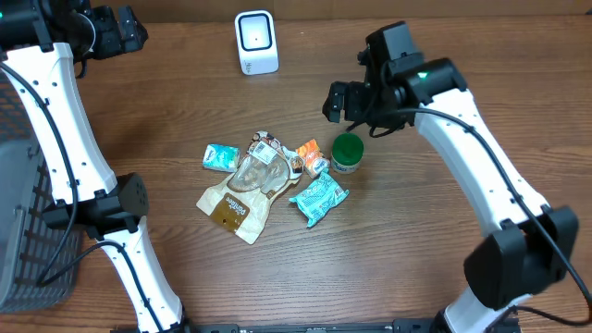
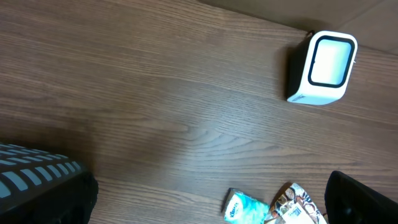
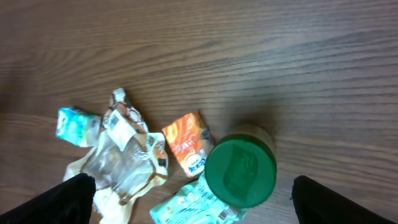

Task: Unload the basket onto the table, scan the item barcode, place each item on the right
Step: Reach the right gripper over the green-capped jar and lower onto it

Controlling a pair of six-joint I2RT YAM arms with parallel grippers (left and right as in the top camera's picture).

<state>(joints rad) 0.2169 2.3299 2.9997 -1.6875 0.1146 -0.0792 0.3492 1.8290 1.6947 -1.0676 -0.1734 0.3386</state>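
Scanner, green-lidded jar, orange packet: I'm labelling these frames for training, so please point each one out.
Scanner (image 1: 255,39), overhead view, on its white front window.
Green-lidded jar (image 3: 240,172), right wrist view, on the middle of the green lid.
Orange packet (image 3: 186,143), right wrist view, on the centre of its printed face.

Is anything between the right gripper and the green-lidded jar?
Nothing visible. The open right gripper hangs above the green-lidded jar, whose lid is uncovered; the orange packet and teal packet lie close beside it, not over it.

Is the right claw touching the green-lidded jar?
Apart. The right wrist view shows the right claw open, fingers clear on both sides of the green-lidded jar.
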